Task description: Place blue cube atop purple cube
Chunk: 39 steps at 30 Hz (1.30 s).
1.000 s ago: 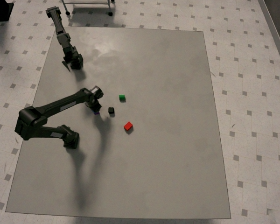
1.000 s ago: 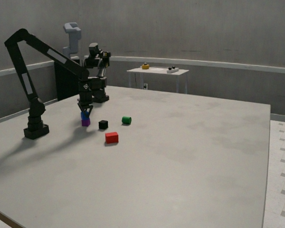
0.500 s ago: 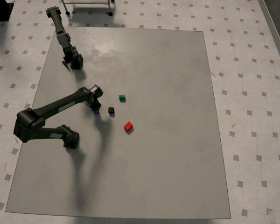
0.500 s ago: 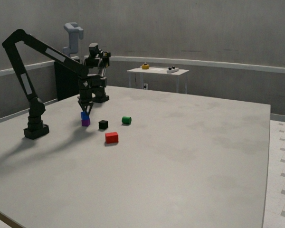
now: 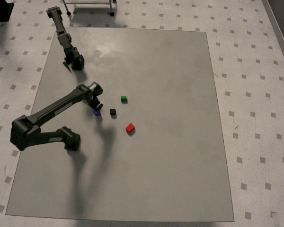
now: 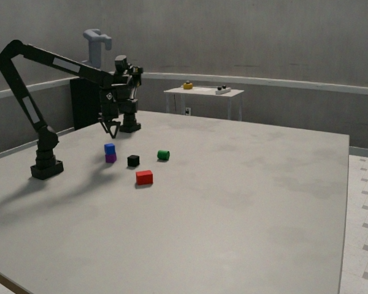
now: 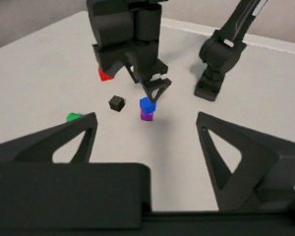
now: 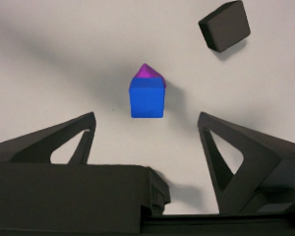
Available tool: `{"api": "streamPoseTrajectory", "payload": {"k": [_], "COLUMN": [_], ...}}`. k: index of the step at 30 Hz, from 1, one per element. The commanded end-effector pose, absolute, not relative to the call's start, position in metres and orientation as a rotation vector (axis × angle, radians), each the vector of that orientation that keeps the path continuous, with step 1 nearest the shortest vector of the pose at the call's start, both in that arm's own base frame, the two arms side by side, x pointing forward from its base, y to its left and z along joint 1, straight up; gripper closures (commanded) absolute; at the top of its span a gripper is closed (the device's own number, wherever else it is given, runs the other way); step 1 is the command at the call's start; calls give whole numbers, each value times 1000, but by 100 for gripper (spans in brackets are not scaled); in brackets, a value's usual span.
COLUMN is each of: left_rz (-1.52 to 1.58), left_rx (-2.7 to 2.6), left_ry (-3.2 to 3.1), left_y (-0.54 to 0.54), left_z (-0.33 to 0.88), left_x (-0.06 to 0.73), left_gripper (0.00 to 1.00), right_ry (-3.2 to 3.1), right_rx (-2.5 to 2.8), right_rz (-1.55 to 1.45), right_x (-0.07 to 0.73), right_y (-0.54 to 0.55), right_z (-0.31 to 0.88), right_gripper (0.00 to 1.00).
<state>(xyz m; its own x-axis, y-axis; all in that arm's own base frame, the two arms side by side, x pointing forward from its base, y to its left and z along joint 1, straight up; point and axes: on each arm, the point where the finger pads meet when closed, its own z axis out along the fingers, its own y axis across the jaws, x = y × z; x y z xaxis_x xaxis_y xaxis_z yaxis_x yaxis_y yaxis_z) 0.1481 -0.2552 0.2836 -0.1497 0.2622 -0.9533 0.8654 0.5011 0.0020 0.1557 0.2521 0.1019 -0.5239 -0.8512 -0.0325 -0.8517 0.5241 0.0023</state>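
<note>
The blue cube (image 6: 109,148) sits upright on the purple cube (image 6: 110,157), turned a little relative to it. The stack also shows in the right wrist view, blue cube (image 8: 147,96) over purple cube (image 8: 148,73), and in the left wrist view (image 7: 147,104). My right gripper (image 6: 111,128) is open and empty, a little above the stack and apart from it; its fingers stand wide on either side. My left gripper (image 5: 73,65) is open and empty at the far table edge, its fingers facing the stack from a distance.
A black cube (image 6: 133,160) lies just right of the stack. A green cylinder (image 6: 163,155) lies on its side beyond it. A red block (image 6: 144,177) lies nearer the front. The right arm's base (image 6: 46,167) stands left of the stack.
</note>
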Motion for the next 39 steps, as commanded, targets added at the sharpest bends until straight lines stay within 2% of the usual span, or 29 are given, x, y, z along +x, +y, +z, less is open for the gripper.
{"api": "streamPoseTrajectory", "payload": {"k": [1, 13, 26, 39], "left_rz": [-722, -722, -722, -722], "left_rx": [955, 955, 955, 955], "left_ry": [1654, 1654, 1654, 1654], "left_y": [-256, -256, -256, -256], "left_z": [304, 304, 304, 304], "left_x": [148, 148, 148, 148], "left_gripper": [0, 0, 0, 0], "right_ry": [2739, 2666, 2276, 2226], "right_rx": [-1524, -1479, -1268, -1244], "right_rz": [7, 76, 384, 416], "right_x": [157, 152, 146, 149], "right_y": [255, 247, 240, 245], "right_z": [101, 91, 87, 94], "right_gripper": [0, 0, 0, 0]}}
